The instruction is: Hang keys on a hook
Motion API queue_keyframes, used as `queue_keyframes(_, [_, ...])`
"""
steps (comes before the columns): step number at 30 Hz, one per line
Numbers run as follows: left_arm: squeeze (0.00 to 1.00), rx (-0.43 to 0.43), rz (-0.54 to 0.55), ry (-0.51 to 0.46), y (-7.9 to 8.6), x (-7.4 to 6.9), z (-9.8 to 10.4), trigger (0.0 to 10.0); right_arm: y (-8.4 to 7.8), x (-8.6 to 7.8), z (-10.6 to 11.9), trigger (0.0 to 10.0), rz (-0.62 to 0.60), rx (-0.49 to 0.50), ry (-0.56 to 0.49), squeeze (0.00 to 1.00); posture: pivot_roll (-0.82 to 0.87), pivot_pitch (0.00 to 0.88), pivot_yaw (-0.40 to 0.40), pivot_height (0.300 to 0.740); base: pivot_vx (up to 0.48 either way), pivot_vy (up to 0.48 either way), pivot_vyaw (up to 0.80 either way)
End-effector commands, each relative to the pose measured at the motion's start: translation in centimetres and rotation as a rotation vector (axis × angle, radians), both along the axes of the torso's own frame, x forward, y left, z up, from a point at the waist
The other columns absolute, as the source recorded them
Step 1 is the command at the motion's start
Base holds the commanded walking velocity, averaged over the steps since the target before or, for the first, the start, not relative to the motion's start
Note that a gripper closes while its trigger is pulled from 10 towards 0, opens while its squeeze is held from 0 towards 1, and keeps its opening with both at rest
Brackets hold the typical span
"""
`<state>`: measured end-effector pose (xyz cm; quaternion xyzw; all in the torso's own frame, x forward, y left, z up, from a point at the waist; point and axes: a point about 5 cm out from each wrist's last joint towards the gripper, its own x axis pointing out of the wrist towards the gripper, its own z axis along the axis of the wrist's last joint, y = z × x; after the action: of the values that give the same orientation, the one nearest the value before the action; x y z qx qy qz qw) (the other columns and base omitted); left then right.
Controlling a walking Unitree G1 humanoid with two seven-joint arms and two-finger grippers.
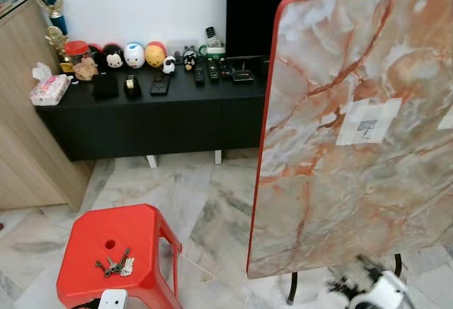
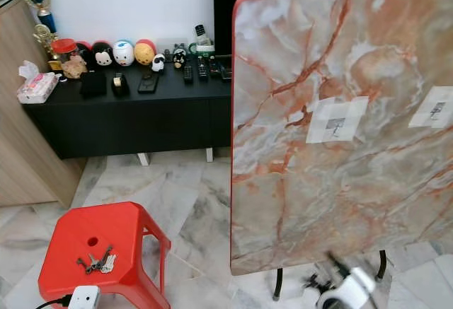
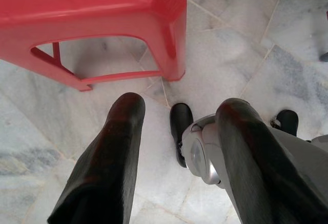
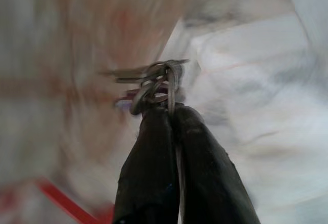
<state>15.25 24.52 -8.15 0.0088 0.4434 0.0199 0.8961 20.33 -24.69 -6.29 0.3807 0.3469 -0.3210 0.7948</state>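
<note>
A bunch of keys (image 4: 156, 88) on metal rings is pinched at the tips of the right gripper (image 4: 169, 112), blurred. A hook (image 1: 366, 131) sits on a white patch on the upright marble board, far right.

A second bunch of keys (image 1: 116, 264) lies flat on the red stool, near left.

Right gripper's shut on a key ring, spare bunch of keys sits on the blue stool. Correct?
One thing is off: the stool is red, not blue, as the left eye view shows. The rest holds: the spare keys lie on its top, and the right wrist view shows the right gripper shut on a key ring.
</note>
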Motion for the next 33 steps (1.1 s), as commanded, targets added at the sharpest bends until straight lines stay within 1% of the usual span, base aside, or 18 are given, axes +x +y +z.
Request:
queue_keyframes(1, [0.00,0.010,-0.015,0.034,0.1,-0.6,-0.3,10.0,-0.6,0.9,0.8,10.0,-0.088,0.013,-0.039,0.00,0.07,0.002,-0.036,0.740,0.000,0.000,0.00])
queue_keyframes(2, [0.00,0.010,-0.015,0.034,0.1,-0.6,-0.3,10.0,-0.6,0.9,0.8,10.0,-0.088,0.013,-0.039,0.00,0.07,0.002,-0.036,0.740,0.000,0.000,0.00])
queue_keyframes(3, [0.00,0.013,-0.014,0.033,0.1,-0.6,-0.3,10.0,-0.9,2.5,1.9,10.0,0.048,-0.132,-0.036,0.00,0.07,0.003,-0.036,0.740,0.000,0.000,0.00])
queue_keyframes(4, [0.00,0.013,-0.014,0.033,0.1,-0.6,-0.2,10.0,-0.9,2.8,2.2,10.0,0.087,-0.173,-0.033,0.00,0.07,0.003,-0.036,0.740,0.000,0.000,0.00])
queue_keyframes(5, [0.00,0.014,-0.013,0.033,0.2,-0.6,-0.2,10.0,-1.1,3.8,3.2,10.0,0.170,-0.302,-0.047,0.00,0.07,0.003,-0.035,0.740,0.000,0.000,0.00])
queue_keyframes(7, [0.00,0.016,-0.013,0.033,0.2,-0.6,-0.2,10.0,-1.4,5.6,5.1,10.0,0.257,-0.519,-0.100,0.00,0.07,0.003,-0.035,0.740,0.000,0.000,0.00])
queue_keyframes(9, [0.00,0.017,-0.014,0.032,0.2,-0.6,-0.2,10.0,-1.9,7.2,7.8,10.0,0.273,-0.741,-0.175,0.00,0.07,0.002,-0.035,0.740,0.000,0.000,0.00])
queue_keyframes(11, [0.00,0.017,-0.015,0.032,0.2,-0.6,-0.2,10.0,-2.2,7.8,8.9,10.0,0.267,-0.816,-0.208,0.00,0.07,0.002,-0.035,0.740,0.000,0.000,0.00])
queue_keyframes(12, [0.00,0.016,-0.016,0.031,0.2,-0.6,-0.2,10.0,-2.4,8.4,10.5,10.0,0.268,-0.923,-0.251,0.00,0.07,0.001,-0.036,0.740,0.000,0.000,0.00])
queue_keyframes(13, [0.00,0.015,-0.016,0.031,0.1,-0.6,-0.2,10.0,-2.4,8.7,11.1,10.0,0.270,-0.974,-0.265,0.00,0.07,0.001,-0.036,0.740,0.000,0.000,0.00])
queue_keyframes(14, [0.00,0.015,-0.016,0.031,0.1,-0.6,-0.2,10.0,-2.4,8.7,11.1,10.0,0.270,-0.974,-0.265,0.00,0.07,0.001,-0.036,0.740,0.000,0.000,0.00])
queue_keyframes(15, [0.00,0.015,-0.016,0.031,0.1,-0.6,-0.2,10.0,-2.2,9.3,12.7,10.0,0.288,-1.072,-0.316,0.00,0.07,0.002,-0.036,0.740,0.000,0.000,0.00])
queue_keyframes(17, [0.00,0.015,-0.015,0.031,0.1,-0.6,-0.3,10.0,-1.6,10.0,14.3,10.0,0.329,-1.187,-0.372,0.00,0.07,0.001,-0.039,0.740,0.000,0.000,0.00])
queue_keyframes(18, [0.00,0.014,-0.013,0.031,0.1,-0.7,-0.3,10.0,-0.8,10.4,15.7,10.0,0.375,-1.305,-0.428,0.00,0.07,0.002,-0.041,0.740,0.000,0.000,0.00])
queue_keyframes(21, [0.00,0.013,-0.012,0.032,0.1,-0.7,-0.3,10.0,0.0,10.5,17.0,10.0,0.390,-1.444,-0.466,0.00,0.07,0.001,-0.042,0.740,0.000,0.000,0.00])
queue_keyframes(25, [0.00,0.011,-0.010,0.031,0.0,-0.7,-0.3,10.0,0.2,10.1,18.0,10.0,0.369,-1.549,-0.474,0.00,0.07,0.003,-0.044,0.740,0.000,0.000,0.00])
queue_keyframes(29, [0.00,0.009,-0.011,0.031,0.0,-0.7,-0.3,10.0,0.3,9.3,18.3,10.0,0.372,-1.611,-0.476,0.00,0.06,0.001,-0.043,0.740,0.000,0.000,0.00])
queue_keyframes(33, [0.00,0.008,-0.014,0.031,0.0,-0.7,-0.3,10.0,0.1,8.5,18.1,10.0,0.366,-1.617,-0.450,0.00,0.06,0.000,-0.042,0.740,0.000,0.000,0.00])
